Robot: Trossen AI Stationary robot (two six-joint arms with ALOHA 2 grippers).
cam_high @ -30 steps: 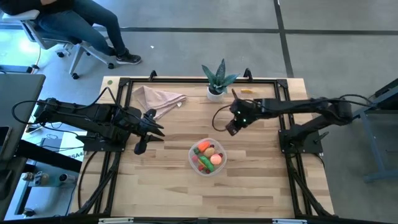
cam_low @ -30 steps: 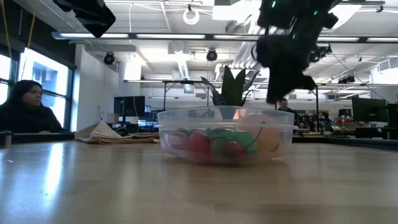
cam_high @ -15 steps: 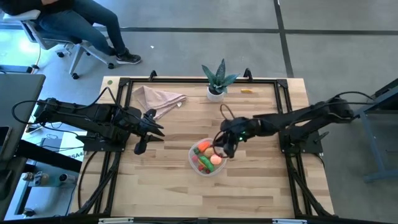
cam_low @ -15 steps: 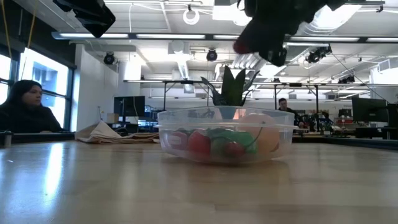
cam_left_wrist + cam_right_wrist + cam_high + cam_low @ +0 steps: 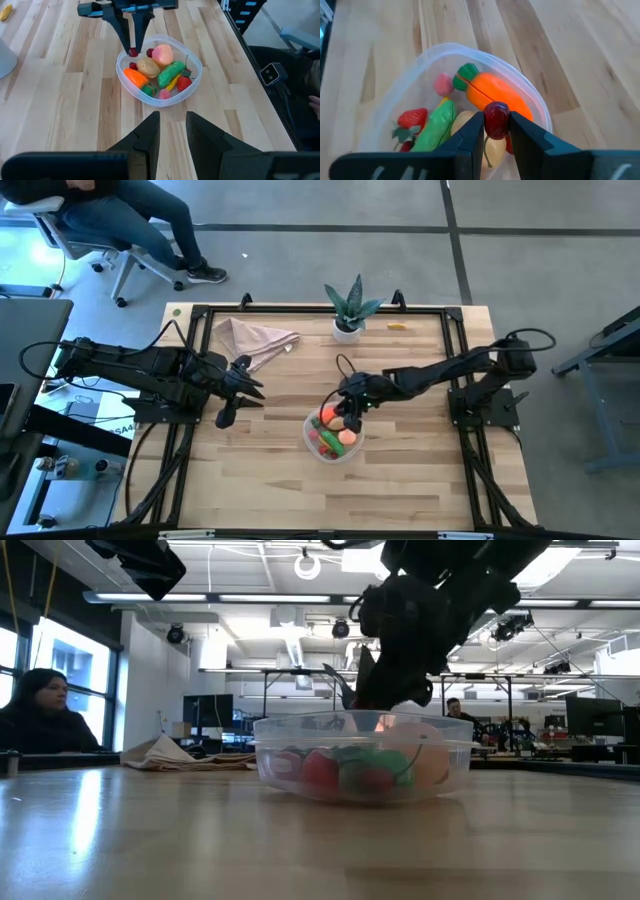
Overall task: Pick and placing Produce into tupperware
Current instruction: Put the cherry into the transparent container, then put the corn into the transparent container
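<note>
Translucent plastic tub (image 5: 192,80) on smooth, pale wood table (image 5: 75,105).

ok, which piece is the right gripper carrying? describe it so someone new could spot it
Find the clear round tub near the middle of the wooden table. The right gripper hangs just above its rim, over the orange carrot. Pinched between its fingers is a small dark red round piece with a thin stem, the only produce not lying in the tub or on the table.

Bright, even overhead light from ceiling strips (image 5: 250,597); window glare at left; soft blur in wrist views.
</note>
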